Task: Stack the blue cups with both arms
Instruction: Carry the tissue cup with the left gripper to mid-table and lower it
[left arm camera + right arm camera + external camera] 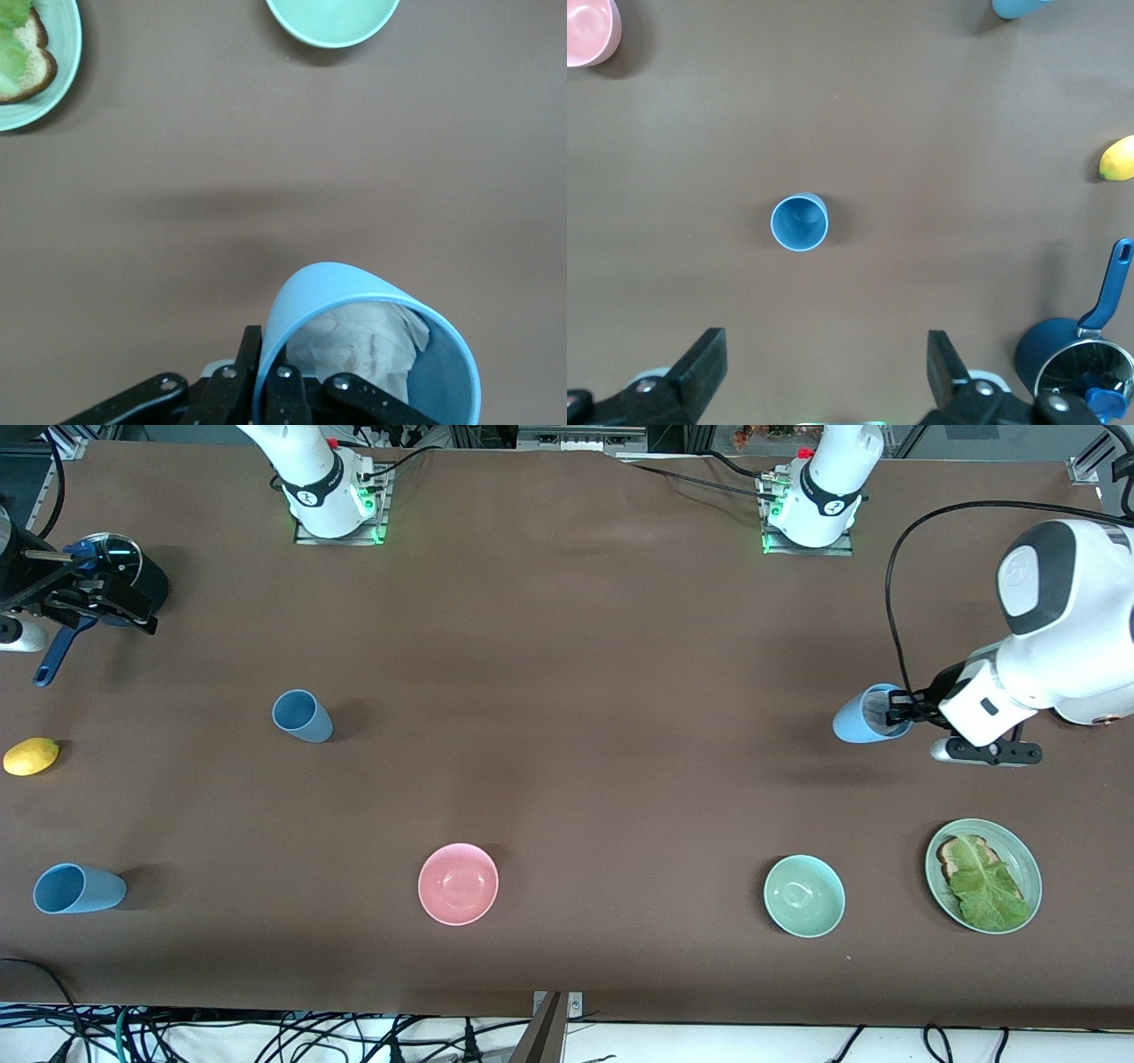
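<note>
My left gripper point(897, 707) is shut on the rim of a sky-blue cup point(864, 716), one finger inside and one outside. It holds the cup tipped on its side above the table at the left arm's end. In the left wrist view the gripper point(270, 376) grips the cup point(354, 292), which has crumpled white paper point(363, 341) inside. A slate-blue cup point(302, 716) stands upright and shows in the right wrist view point(799, 222). Another sky-blue cup point(78, 888) sits nearer the front camera. My right gripper point(133, 602) hangs high, open and empty point(824, 372).
A pink bowl point(458, 883) and a mint-green bowl point(804, 895) sit near the front edge. A plate point(1019, 850) with toast and lettuce is beside the mint bowl. A lemon point(31, 756) and a dark blue lidded pot point(133, 571) lie at the right arm's end.
</note>
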`<state>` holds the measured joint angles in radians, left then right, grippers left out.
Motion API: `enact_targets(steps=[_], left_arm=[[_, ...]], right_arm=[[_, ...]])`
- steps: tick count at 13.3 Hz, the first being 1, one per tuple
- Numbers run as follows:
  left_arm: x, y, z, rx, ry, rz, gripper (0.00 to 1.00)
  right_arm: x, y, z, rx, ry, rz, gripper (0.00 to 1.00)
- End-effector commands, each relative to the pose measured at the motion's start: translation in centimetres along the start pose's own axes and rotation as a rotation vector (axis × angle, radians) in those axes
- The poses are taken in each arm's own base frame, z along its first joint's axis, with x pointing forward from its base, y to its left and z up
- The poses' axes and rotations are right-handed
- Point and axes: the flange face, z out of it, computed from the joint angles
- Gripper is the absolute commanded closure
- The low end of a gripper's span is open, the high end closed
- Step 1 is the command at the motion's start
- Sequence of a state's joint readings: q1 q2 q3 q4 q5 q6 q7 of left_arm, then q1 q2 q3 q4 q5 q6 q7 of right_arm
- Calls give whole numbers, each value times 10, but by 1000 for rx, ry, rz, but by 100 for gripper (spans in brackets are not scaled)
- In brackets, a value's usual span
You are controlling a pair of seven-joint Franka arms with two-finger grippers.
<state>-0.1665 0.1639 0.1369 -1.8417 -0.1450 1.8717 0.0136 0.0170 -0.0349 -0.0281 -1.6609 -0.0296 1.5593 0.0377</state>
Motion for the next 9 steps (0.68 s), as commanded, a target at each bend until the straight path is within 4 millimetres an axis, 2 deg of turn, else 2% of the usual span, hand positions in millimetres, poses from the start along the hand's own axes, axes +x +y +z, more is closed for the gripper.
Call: enact_targets(steps=[1,2,5,9], left_arm=[[6,52,-5,40,2,-52,100],[9,71,-5,38,7,-84,100],[10,145,-2,75,37,-150,100],[14,222,18,84,56,-242,100]], right_arm=[[1,2,-4,10,0,-1,0],[1,2,-4,11,-1,-1,0],[1,1,-4,11,-1,-3,0],[1,1,-4,11,-1,-3,0]])
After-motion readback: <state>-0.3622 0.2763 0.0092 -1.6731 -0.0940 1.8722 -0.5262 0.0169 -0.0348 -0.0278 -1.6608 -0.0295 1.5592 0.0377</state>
